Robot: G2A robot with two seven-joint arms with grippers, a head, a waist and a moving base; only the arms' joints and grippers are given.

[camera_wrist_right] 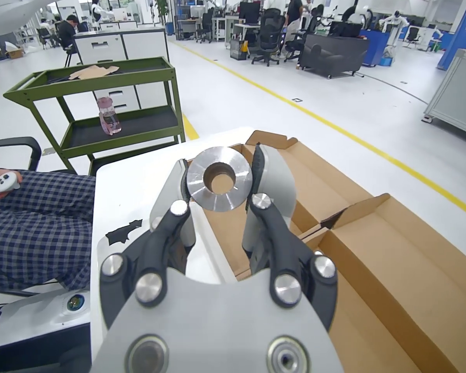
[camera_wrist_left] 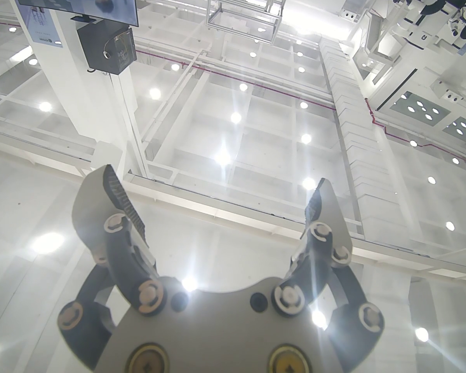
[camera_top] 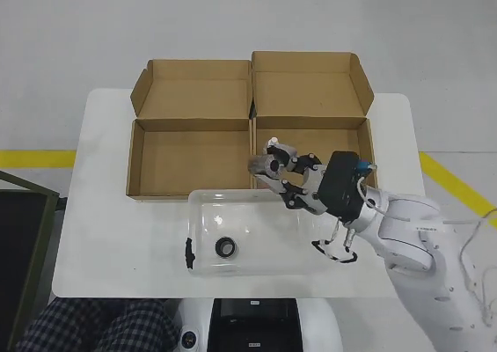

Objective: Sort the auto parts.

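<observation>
On the table [camera_top: 107, 238], two cardboard boxes [camera_top: 186, 163] and one clear bin [camera_top: 257, 220]

Robotics lab in a large open hall, pale floor with yellow lane stripe [camera_top: 19, 158], office chairs [camera_wrist_right: 267, 38] at monitor-laden desks, other white robots [camera_wrist_right: 395, 25] at far stations, green metal trolley [camera_wrist_right: 147, 120], high gridded ceiling [camera_wrist_left: 272, 126] with spotlights

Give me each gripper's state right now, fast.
Left gripper: open, holding nothing.
Right gripper: shut on the round silver metal disc with a centre hole.
</observation>
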